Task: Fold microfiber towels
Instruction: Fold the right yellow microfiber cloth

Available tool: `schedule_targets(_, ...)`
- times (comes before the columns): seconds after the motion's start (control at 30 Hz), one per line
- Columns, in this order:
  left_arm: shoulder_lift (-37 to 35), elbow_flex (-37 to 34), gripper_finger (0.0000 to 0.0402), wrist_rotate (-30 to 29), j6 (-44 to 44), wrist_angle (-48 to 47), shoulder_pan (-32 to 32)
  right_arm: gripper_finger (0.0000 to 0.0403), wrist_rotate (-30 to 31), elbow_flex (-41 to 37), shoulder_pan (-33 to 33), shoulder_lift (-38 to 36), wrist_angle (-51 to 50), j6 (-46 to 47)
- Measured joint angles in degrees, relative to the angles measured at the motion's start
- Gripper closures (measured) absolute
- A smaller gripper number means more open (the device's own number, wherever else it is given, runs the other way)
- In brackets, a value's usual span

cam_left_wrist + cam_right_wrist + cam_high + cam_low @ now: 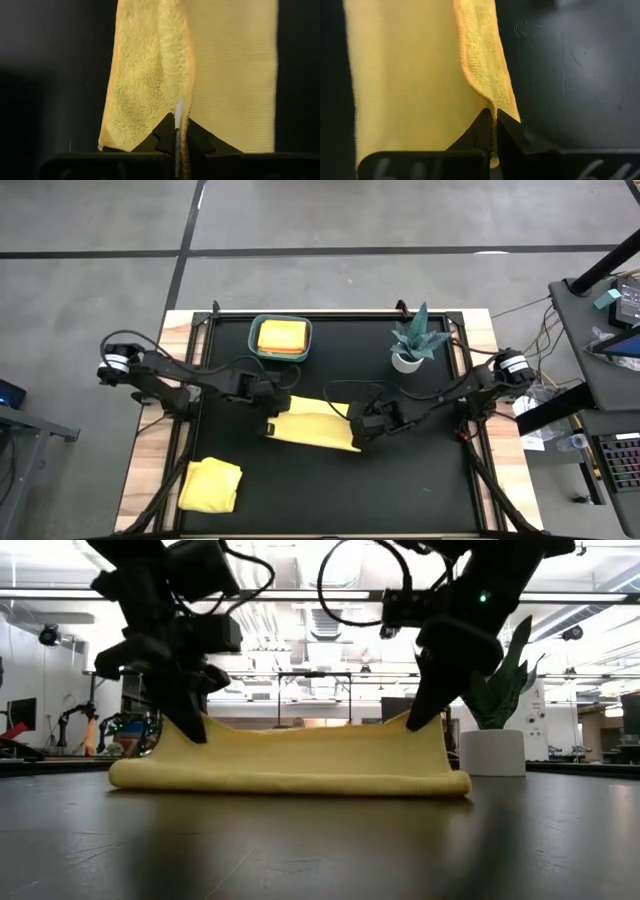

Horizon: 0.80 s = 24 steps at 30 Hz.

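Near the front left corner of the black tabletop point(330, 490) lies a yellow towel point(211, 484), folded and a little crumpled. The left gripper point(270, 406) is over the middle of the tabletop, and its jaws are closed on the left upper corner of a second yellow towel point(312, 427), with the edge of the cloth pinched between the fingers point(167, 134). This towel lies in the middle of the tabletop, folded double; its fold rests on the surface, and its upper edge is lifted at both ends and hangs lower between them. At the back edge, left of the centre, stands a teal bin point(281, 337) with a folded orange-yellow cloth point(281, 335) inside. The right gripper point(358, 429) has its jaws closed on the right upper corner of the same towel. Near the back right corner stands a small potted plant point(415, 340).
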Motion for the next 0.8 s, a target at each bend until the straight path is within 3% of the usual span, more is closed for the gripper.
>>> schedule_targets(0.43,6.27,0.33,0.0397,0.07,0.30,3.28,0.74,0.0394,0.29,-0.04,-0.70,1.58,-0.24,0.11)
schedule_targets(0.67,5.39,0.26,0.0336,-0.98,0.07,3.98,1.51,0.0352,0.36,-0.04,-1.85,1.87,-0.68,0.67)
schedule_targets(0.8,5.22,0.26,0.0297,-5.18,0.04,3.04,1.51,0.0318,0.43,-0.04,-2.64,1.84,-1.49,0.68)
